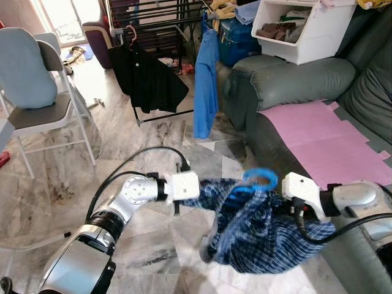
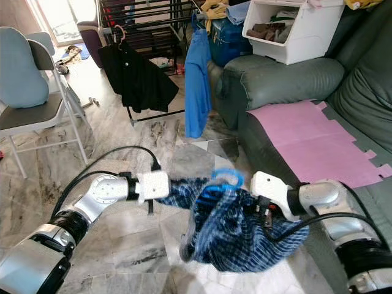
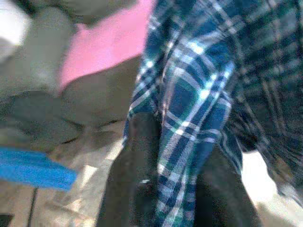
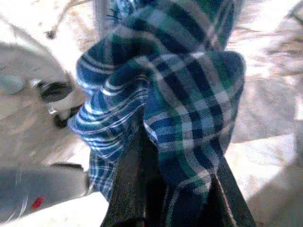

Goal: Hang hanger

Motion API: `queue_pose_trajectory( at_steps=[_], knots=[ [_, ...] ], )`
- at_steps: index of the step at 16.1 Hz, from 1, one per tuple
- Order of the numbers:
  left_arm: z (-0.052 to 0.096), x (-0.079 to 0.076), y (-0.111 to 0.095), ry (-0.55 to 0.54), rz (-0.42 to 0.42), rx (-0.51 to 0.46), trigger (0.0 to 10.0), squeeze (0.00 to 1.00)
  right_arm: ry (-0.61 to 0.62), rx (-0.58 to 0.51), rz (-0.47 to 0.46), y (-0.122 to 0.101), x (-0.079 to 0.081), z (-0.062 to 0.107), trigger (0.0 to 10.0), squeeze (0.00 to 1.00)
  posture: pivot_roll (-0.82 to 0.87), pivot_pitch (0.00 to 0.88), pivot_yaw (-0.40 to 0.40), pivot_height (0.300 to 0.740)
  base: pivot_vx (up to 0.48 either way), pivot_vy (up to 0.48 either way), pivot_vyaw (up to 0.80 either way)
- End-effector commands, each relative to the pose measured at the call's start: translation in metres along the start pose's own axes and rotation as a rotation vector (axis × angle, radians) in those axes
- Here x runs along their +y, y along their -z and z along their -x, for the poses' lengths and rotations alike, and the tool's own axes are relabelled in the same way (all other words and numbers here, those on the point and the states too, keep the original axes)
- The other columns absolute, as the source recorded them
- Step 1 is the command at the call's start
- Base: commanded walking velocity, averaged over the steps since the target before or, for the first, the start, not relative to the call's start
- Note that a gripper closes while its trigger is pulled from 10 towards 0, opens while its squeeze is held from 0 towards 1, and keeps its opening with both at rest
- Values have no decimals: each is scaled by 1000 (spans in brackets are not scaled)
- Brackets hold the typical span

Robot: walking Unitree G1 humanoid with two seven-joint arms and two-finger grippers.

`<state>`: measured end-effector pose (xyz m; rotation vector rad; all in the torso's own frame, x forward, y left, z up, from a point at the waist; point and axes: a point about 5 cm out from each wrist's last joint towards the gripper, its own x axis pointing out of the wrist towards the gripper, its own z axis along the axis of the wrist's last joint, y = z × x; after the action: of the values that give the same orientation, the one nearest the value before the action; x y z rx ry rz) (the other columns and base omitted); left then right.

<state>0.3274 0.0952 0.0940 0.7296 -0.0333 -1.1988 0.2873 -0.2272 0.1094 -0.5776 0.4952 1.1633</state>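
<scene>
Both pincers (image 3: pixel 173 189) (image 4: pixel 175 189) clamped (arms inward)

Daylight pours in from the window (image 1: pixel 64 15) at the far left; its panes are blown out to white, and the marble floor (image 1: pixel 122 131) below the window carries a pale sheen; the chair (image 1: pixel 37 92) near it casts soft shadows; both eye views are fairly sharp, bending slightly at the edges; both wrist views are blurred, the plaid shirt (image 3: pixel 199 94) smeared, the floor (image 4: pixel 265 156) behind overexposed.
</scene>
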Motion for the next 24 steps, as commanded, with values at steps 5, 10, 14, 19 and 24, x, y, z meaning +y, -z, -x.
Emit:
queue_pose_trajectory(
  at_steps=[5,10,14,19,24],
  knots=[
    [20,9,5,-214,19,-37,10000,1000,223,28,-53,8,5,-8,0,0,-183,0,63,740,0,0,0],
    [22,-12,9,-310,74,-80,10000,1000,415,9,-204,14,12,-27,0,0,-189,0,66,740,0,0,0],
    [28,-19,24,-587,308,-45,10000,1000,646,-56,-418,17,6,-31,0,0,-189,0,69,740,0,0,0],
    [67,0,50,-1061,692,-5,10000,1000,728,-100,-483,9,20,-43,10000,0,-183,0,49,740,0,0,0],
    [75,-1,47,-1110,708,1,10000,1000,818,-249,-637,-7,36,-54,10000,0,-172,0,41,740,0,0,0]
  ],
)
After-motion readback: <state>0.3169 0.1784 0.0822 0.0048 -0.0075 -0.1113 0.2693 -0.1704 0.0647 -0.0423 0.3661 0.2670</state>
